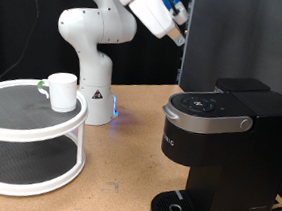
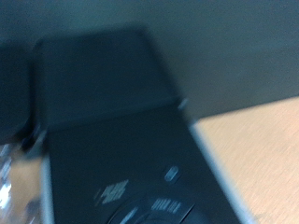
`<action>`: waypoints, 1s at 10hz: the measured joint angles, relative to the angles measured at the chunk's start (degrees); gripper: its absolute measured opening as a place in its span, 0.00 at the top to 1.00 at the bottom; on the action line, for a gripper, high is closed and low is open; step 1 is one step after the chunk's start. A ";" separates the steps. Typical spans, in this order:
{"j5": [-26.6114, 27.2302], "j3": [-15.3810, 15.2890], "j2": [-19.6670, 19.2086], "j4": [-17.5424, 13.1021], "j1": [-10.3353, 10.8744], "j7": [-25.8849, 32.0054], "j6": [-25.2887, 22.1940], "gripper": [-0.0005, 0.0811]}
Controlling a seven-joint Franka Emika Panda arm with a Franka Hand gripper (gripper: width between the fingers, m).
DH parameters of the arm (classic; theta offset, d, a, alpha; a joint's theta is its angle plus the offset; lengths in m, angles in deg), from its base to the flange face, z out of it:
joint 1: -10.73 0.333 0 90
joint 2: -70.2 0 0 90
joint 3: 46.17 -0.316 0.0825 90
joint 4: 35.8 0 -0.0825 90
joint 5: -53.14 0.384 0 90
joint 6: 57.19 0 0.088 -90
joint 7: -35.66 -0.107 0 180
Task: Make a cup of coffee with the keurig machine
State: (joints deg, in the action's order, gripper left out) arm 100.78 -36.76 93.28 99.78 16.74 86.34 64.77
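While raised high near the exterior view's top, well above the keurig machine [image 1: 223, 144], gripper [image 1: 177, 34]: finger spread impossible to tell from either view, nothing visible between the fingers. Keurig machine: lid down, drip tray [image 1: 178, 207] bare, standing at the exterior view's right on the wooden table [image 1: 114, 173]; blurred black top [image 2: 112, 121] fills the wrist view. Cup [image 1: 61, 91]: upright on the top shelf of the white two-tier round stand [image 1: 27, 140] at the exterior view's left, well apart from machine and gripper.
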 joint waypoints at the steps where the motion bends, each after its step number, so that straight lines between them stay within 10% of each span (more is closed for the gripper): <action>1: 4.61 0.73 1.43 1.10 -0.03 0.40 1.12 0.98; 10: -0.53 8.17 10.46 3.56 -3.56 0.47 -14.41 0.98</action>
State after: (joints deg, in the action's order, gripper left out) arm 100.25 -28.58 103.75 103.34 13.18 86.81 50.36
